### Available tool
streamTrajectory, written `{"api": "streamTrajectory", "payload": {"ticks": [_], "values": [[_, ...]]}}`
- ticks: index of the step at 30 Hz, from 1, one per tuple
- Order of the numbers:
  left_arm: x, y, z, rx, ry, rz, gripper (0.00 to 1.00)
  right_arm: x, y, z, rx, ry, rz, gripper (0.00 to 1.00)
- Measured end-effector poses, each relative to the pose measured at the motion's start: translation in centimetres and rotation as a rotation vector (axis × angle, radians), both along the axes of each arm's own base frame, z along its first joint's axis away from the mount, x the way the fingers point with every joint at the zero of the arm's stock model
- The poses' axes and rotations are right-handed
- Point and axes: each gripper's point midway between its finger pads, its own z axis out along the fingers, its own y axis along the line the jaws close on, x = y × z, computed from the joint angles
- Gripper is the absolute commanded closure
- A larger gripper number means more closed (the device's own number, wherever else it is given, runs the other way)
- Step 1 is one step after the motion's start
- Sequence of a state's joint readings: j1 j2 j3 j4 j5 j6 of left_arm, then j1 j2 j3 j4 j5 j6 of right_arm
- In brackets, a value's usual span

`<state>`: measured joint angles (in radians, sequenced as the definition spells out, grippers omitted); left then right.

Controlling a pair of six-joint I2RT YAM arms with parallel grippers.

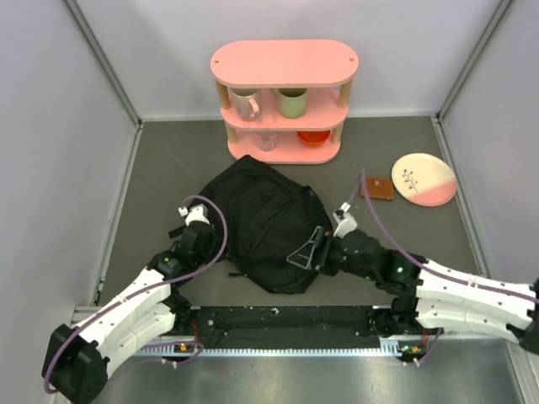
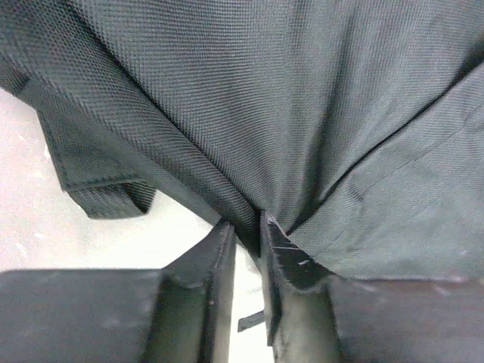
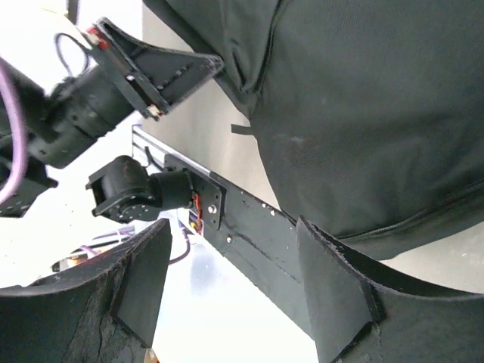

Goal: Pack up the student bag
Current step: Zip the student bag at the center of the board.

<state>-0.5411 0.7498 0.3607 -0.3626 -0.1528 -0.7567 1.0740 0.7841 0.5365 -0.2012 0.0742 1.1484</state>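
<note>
The student bag (image 1: pixel 265 220), a floppy black backpack, lies crumpled on the grey table in front of the shelf. My left gripper (image 1: pixel 215 246) is at its left edge. In the left wrist view the gripper (image 2: pixel 246 227) is shut on a fold of the bag's fabric (image 2: pixel 287 98), and a strap (image 2: pixel 91 181) hangs to the left. My right gripper (image 1: pixel 322 252) sits at the bag's right side. In the right wrist view this gripper (image 3: pixel 233 227) is open, nothing lies between its fingers, and the bag (image 3: pixel 363 113) is just beyond them.
A pink shelf (image 1: pixel 284 63) at the back holds a pale mug (image 1: pixel 245 103), a green mug (image 1: pixel 292 103) and an orange bowl (image 1: pixel 313 136). A brown wallet (image 1: pixel 377 188) and a pink-white plate (image 1: pixel 424 178) lie at the right. A black rail (image 1: pixel 286 320) runs along the near edge.
</note>
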Motion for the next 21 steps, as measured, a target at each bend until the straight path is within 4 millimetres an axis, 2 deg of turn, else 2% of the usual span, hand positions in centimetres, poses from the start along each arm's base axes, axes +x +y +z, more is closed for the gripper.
{"api": "streamTrajectory", "payload": {"ticks": [3,7,17,21], "values": [[0.1,-0.3,0.1,-0.012,0.0,-0.012,1.0,-0.8,1.8,-1.9,-0.037,0.052,-0.04,0.34],[0.1,-1.1,0.7,-0.045,-0.014,-0.042,1.0,-0.7,3.5,-4.1,-0.083,0.101,-0.114,0.37],[0.2,-3.4,3.5,-0.134,-0.045,-0.135,1.0,-1.3,9.9,-3.8,-0.016,0.169,-0.221,0.39],[0.2,-3.7,3.8,-0.133,-0.059,-0.169,1.0,-2.0,11.3,-4.8,0.007,0.227,-0.259,0.39]]}}
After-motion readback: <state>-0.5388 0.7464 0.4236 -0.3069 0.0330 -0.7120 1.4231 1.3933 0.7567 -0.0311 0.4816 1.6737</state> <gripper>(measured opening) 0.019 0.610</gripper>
